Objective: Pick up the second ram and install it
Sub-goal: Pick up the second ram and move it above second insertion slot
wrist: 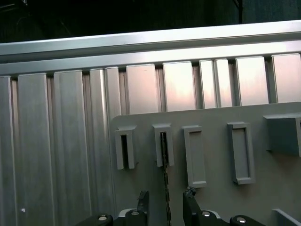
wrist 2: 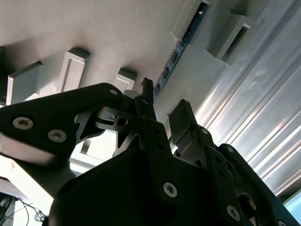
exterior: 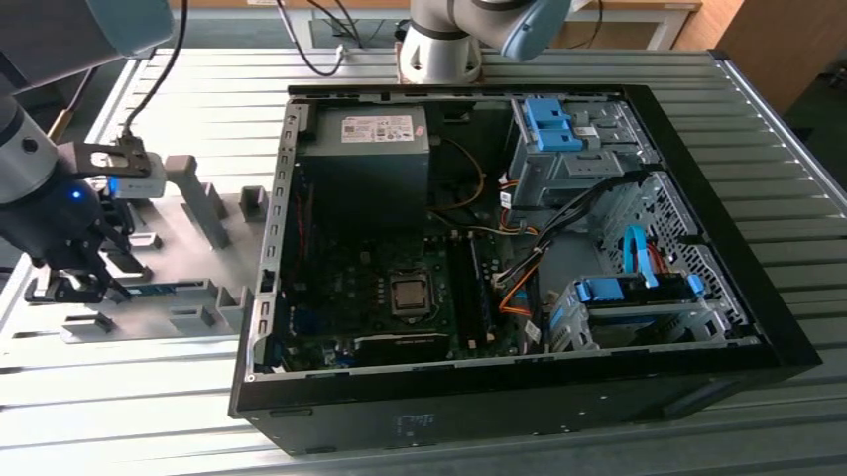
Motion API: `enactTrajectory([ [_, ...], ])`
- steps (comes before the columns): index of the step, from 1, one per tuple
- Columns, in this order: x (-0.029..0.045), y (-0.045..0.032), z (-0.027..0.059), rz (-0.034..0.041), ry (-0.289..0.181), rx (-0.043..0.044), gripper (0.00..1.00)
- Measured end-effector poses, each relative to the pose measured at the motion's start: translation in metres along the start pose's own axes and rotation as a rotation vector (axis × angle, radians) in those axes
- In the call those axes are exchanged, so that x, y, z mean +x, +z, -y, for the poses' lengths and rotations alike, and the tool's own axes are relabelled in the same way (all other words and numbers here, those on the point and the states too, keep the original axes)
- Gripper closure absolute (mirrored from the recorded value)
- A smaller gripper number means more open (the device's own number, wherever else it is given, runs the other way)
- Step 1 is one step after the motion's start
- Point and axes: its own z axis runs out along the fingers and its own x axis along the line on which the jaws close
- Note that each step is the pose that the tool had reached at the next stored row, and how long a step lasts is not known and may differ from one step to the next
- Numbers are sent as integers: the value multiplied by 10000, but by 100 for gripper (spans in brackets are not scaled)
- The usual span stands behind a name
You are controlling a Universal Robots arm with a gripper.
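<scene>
The second ram (wrist: 165, 188) stands on its edge in a slot of the grey fixture plate (wrist: 211, 117), and in the first wrist view it appears as a thin dark line. My gripper (wrist: 166, 200) is open and straddles the stick, with a gap on each side of it. In the second wrist view the green-blue stick (wrist 2: 181, 44) runs away from the black fingertips (wrist 2: 146, 89). In the exterior view my gripper (exterior: 77, 288) hangs low over the fixture at the exterior view's left, and the ram (exterior: 166, 290) stretches out from it toward the computer.
An open black computer case (exterior: 741, 297) lies on the ribbed aluminium table (exterior: 106, 397), with the motherboard (exterior: 384, 288), blue drive brackets (exterior: 549, 124) and loose cables inside. Grey upright blocks (exterior: 198, 198) stand on the fixture plate (exterior: 173, 253). A second robot base (exterior: 443, 50) stands behind the case.
</scene>
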Motion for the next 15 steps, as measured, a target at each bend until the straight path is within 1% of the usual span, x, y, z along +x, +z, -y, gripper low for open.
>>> enactTrajectory([
  [6, 1, 61, 0, 1, 0, 0, 58],
  [8, 2, 77, 0, 1, 0, 0, 60],
  [9, 2, 84, 0, 1, 0, 0, 67],
  [12, 2, 104, 0, 1, 0, 0, 67],
  [15, 3, 131, -1, 19, -44, 10, 67],
])
